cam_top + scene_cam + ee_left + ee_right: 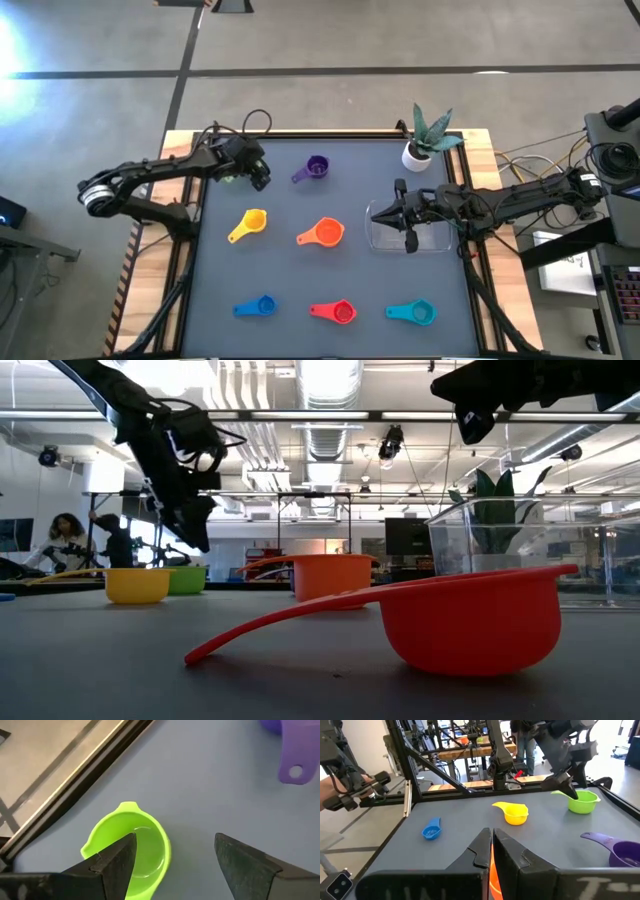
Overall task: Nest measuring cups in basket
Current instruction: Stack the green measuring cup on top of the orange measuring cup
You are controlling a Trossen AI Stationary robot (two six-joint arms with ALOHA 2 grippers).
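While we look down on the table:
Green cup (131,851): smooth round plastic, at the far left of the mat, left gripper (176,862) spread open over it.
Other cups: purple (316,168), yellow (250,223), orange (323,233) mid-mat; blue (258,306), red (336,312), teal (414,313) along our near edge.
Basket (438,241): clear rectangle, rounded corners, at right; right gripper (398,214) above it, fingers pressed together, nothing held.
Surface: matte dark mat (280,270), wooden rim.
Room: concrete floor, white plant pot (416,156).

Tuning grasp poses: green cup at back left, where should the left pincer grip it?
Grip the green cup by its rim wall, from straight above. It sits upright, mouth open, and the open left pincer already has one finger over the bowl and one outside.
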